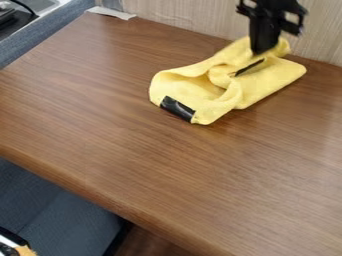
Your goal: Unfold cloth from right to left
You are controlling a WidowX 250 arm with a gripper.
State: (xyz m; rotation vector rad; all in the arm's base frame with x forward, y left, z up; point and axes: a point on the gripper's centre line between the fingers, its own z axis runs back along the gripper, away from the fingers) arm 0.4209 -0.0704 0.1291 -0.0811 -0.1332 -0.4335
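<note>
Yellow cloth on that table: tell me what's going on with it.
A black WidowX robot arm has its gripper down at the far side of the yellow cloth, close to the wall; whether it has hold of the fabric, I can't tell. The cloth lies bunched and folded on the wooden table, a black patch at its near left end. The unfolding is not finished.

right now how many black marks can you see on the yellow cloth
2: a wide patch on the lower-left edge of the cloth, and a thin strip just below the gripper. The folds may hide more.
</note>
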